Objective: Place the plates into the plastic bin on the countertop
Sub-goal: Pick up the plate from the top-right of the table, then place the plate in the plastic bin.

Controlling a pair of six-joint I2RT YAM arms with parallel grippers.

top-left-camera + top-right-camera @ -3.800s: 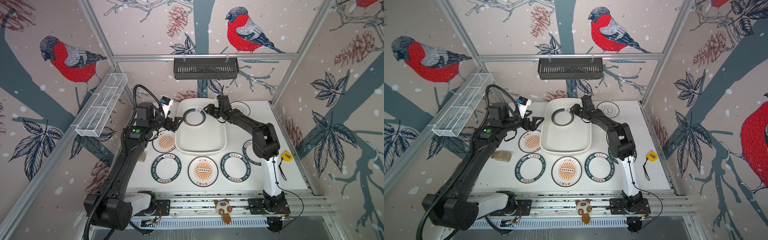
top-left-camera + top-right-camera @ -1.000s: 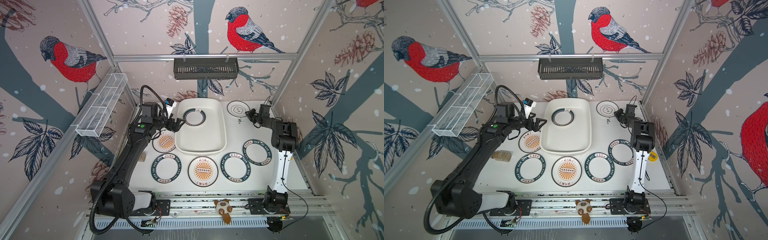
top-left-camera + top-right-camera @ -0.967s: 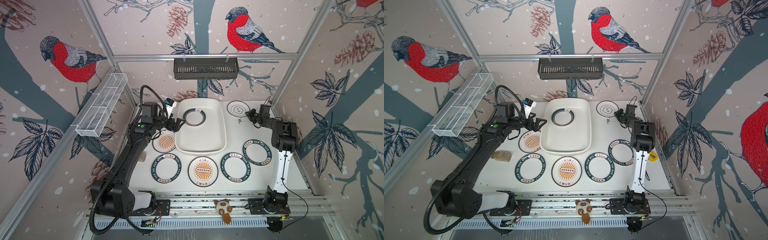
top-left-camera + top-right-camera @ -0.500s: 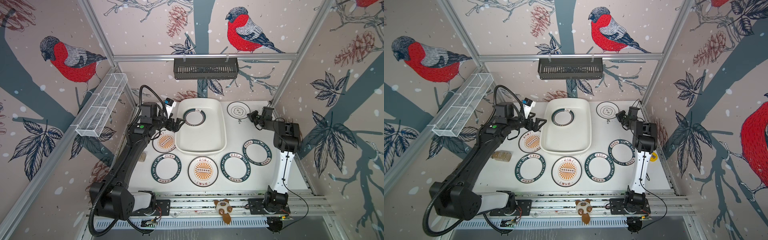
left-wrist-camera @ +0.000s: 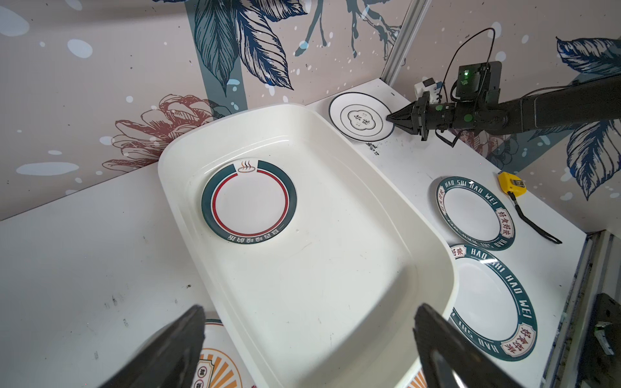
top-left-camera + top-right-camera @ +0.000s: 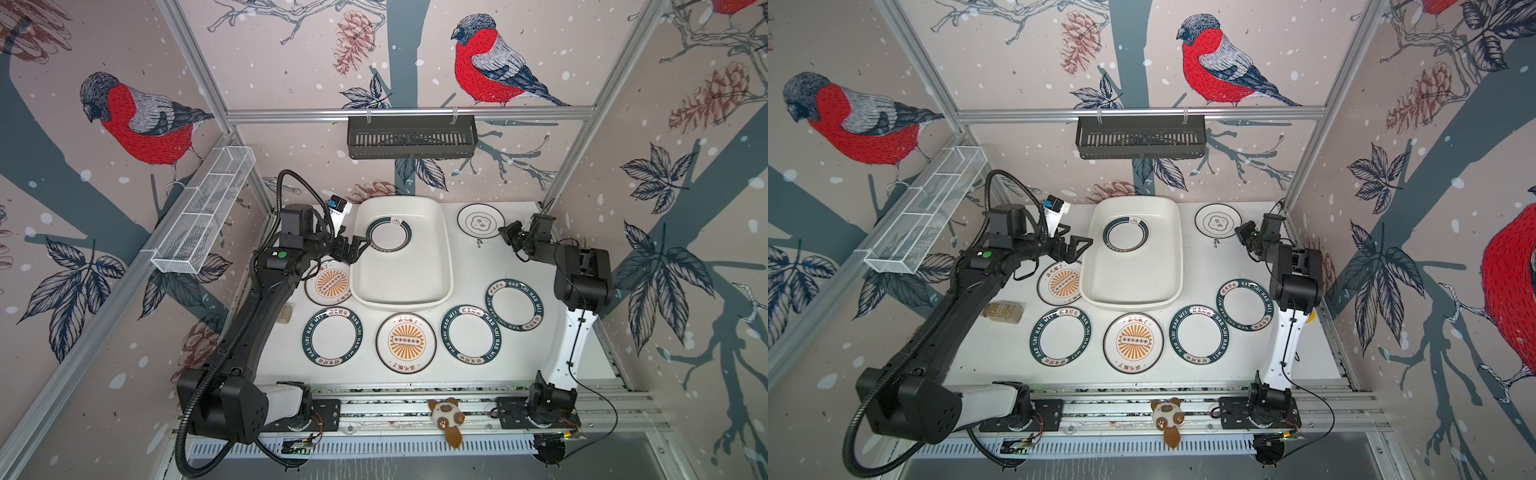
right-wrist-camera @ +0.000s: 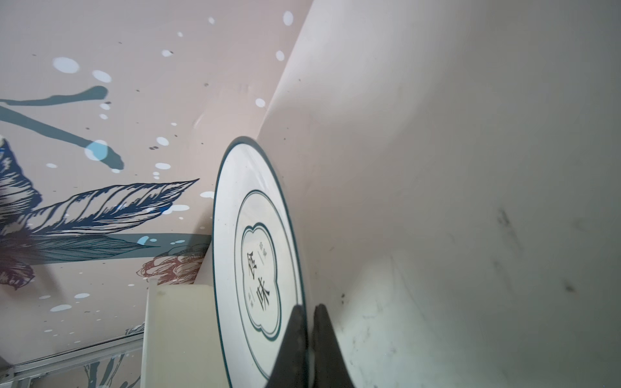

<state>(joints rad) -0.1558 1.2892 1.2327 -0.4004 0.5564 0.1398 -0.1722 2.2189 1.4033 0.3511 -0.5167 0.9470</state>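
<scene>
Right wrist view: right pincer (image 7: 307, 332) clamped on the rim of the round white black-ringed plate (image 7: 255, 235), flat at the table's (image 6: 519, 370) upper right.
Bin side: left pincer (image 5: 309, 312) wide apart, empty, by the large white plastic bin's (image 5: 336, 285) left rim.
Risk: thin edge grip, so this plate could slip or swing as it lifts.
Room: back wall close; bin wall to clear; bin floor mostly bare.

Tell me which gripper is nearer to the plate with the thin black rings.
Right. The right gripper is shut on the rim of the thin-ringed plate; the left gripper hangs open across the plastic bin from it.
</scene>
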